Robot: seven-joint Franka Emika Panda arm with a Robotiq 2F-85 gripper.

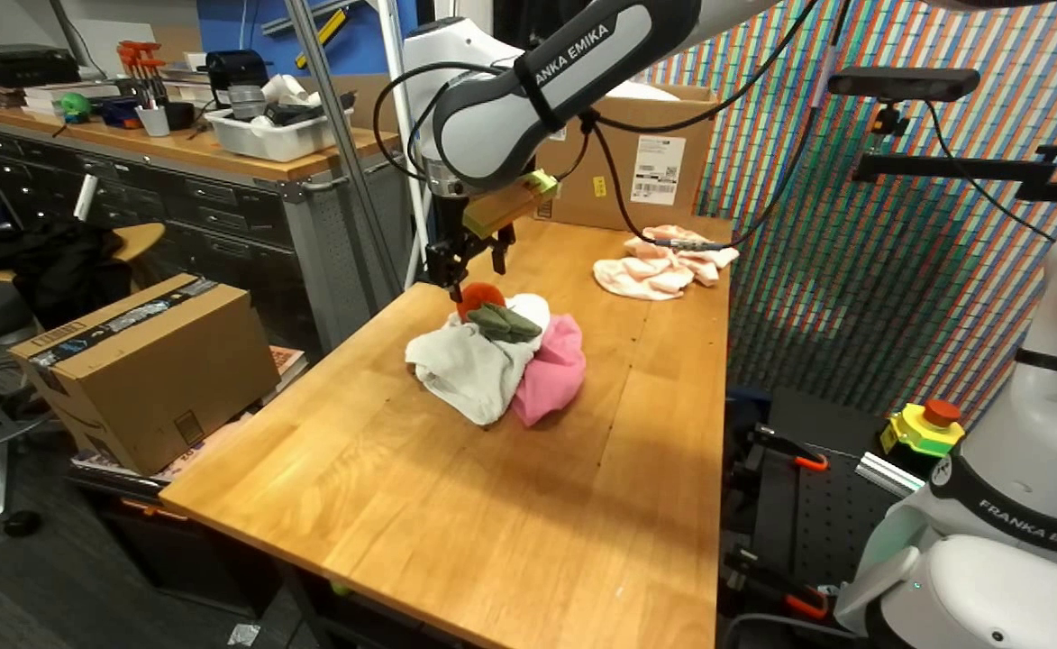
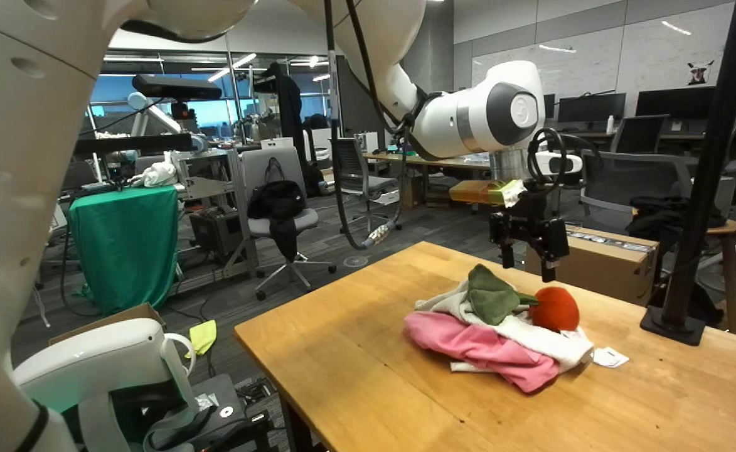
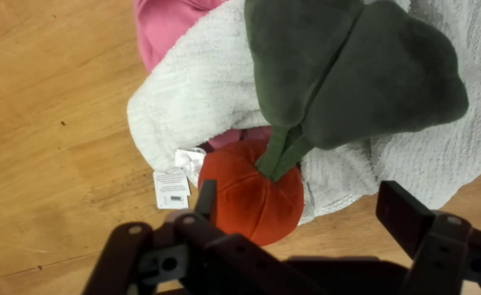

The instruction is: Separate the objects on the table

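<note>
Wrist view: tool [image 3: 297, 198], jaws spread wide, over the orange-and-green plush [image 3: 333, 123]; one finger [image 3: 207, 198] overlaps its orange ball, contact unclear.
Plush: ball at the edge of the white towel [image 1: 465, 370], green leaves lying across it.
Pink cloth [image 2: 480, 342]: partly under the towel, showing along one side.
Peach cloth [image 1: 650, 273]: in an exterior view, crumpled on the table [image 1: 492, 514], well apart from the towel.

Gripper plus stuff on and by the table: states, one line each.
Gripper: open, nothing held.
Pink cloth: rumpled.
Cream-white towel: crumpled, partly over the pink cloth.
Orange-and-green plush: resting on the towel.
Peach-and-white cloth: crumpled, lying apart.
White tag: printed side up.
Taped cardboard box: closed.
Emergency-stop button: can't tell whether pressed.
</note>
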